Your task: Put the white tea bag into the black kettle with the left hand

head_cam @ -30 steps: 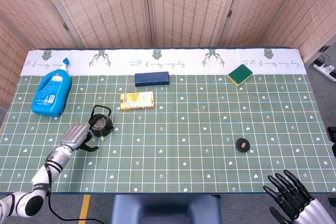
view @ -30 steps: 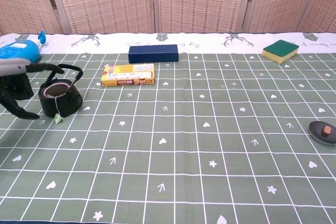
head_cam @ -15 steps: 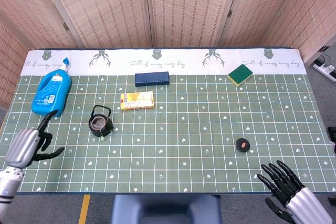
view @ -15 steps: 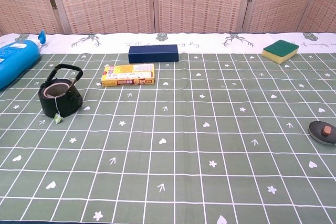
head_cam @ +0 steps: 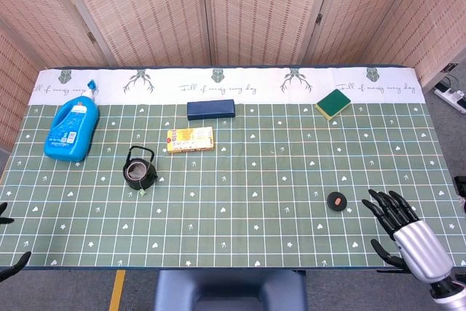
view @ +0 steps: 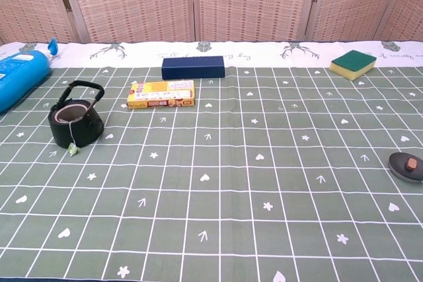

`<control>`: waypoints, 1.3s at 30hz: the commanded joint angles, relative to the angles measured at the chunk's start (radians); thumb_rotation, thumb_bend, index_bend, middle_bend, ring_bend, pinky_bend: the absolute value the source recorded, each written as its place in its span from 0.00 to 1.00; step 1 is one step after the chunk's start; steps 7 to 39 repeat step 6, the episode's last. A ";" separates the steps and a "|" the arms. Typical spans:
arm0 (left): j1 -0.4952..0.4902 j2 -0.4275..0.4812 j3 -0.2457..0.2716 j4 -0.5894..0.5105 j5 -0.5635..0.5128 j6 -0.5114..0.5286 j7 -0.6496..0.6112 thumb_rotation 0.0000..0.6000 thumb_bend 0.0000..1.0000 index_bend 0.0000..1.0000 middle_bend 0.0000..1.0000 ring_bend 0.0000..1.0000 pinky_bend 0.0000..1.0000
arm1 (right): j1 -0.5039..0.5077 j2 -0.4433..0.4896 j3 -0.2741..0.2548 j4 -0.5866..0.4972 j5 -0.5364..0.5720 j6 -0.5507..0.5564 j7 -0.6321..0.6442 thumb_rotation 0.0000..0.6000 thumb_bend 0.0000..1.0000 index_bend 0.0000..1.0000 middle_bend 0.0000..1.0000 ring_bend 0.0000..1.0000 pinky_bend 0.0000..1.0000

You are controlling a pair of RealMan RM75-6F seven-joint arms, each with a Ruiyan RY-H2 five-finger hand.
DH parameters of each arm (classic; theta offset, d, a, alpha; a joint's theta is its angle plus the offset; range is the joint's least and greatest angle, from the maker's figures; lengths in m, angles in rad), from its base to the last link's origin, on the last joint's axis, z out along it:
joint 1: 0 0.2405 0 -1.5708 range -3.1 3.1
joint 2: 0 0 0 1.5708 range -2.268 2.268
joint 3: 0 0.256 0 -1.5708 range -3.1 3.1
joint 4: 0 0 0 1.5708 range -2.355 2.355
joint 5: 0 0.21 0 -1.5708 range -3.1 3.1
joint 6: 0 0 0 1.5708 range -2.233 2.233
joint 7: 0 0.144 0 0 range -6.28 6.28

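Since the earlier frames the left hand (head_cam: 9,267) has pulled back from the kettle (head_cam: 139,172) to the table's near left corner, where only dark fingertips show at the head view's edge; it is spread open. Meanwhile the right hand (head_cam: 408,242) has come up over the near right edge of the table (head_cam: 240,238), fingers spread and holding nothing.

Nearest on the green checked cloth, just left of the right hand, lies a small round black lid (view: 405,165) with a reddish knob. At the left, the black kettle stands upright with its handle raised and its mouth uncovered. A thin string runs over its rim down to a small pale green tag (view: 72,150) lying on the cloth against its near side. The white tea bag itself is not visible; the string suggests it sits inside the kettle.

Farther back, right of the kettle, lies a yellow box (view: 161,94). Beyond it rests a dark blue box (view: 193,67). A blue detergent bottle (head_cam: 71,129) lies on its side at the far left, and a green and yellow sponge (view: 353,64) sits at the far right.
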 commanded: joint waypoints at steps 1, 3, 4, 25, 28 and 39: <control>0.046 -0.062 -0.010 0.022 0.014 0.049 0.135 1.00 0.24 0.07 0.01 0.00 0.11 | 0.015 0.003 0.056 -0.039 0.126 -0.055 -0.063 1.00 0.42 0.00 0.00 0.00 0.00; 0.044 -0.058 -0.008 0.016 0.008 0.023 0.139 1.00 0.24 0.07 0.01 0.00 0.10 | 0.010 0.000 0.065 -0.049 0.146 -0.056 -0.089 1.00 0.42 0.00 0.00 0.00 0.00; 0.044 -0.056 -0.011 0.015 0.005 0.019 0.145 1.00 0.24 0.07 0.01 0.00 0.10 | 0.008 0.000 0.064 -0.052 0.143 -0.052 -0.092 1.00 0.42 0.00 0.00 0.00 0.00; 0.047 -0.058 -0.021 0.016 0.004 0.024 0.156 1.00 0.24 0.07 0.01 0.00 0.10 | 0.001 0.002 0.060 -0.054 0.131 -0.039 -0.093 1.00 0.42 0.00 0.00 0.00 0.00; 0.047 -0.058 -0.021 0.016 0.004 0.024 0.156 1.00 0.24 0.07 0.01 0.00 0.10 | 0.001 0.002 0.060 -0.054 0.131 -0.039 -0.093 1.00 0.42 0.00 0.00 0.00 0.00; 0.047 -0.058 -0.021 0.016 0.004 0.024 0.156 1.00 0.24 0.07 0.01 0.00 0.10 | 0.001 0.002 0.060 -0.054 0.131 -0.039 -0.093 1.00 0.42 0.00 0.00 0.00 0.00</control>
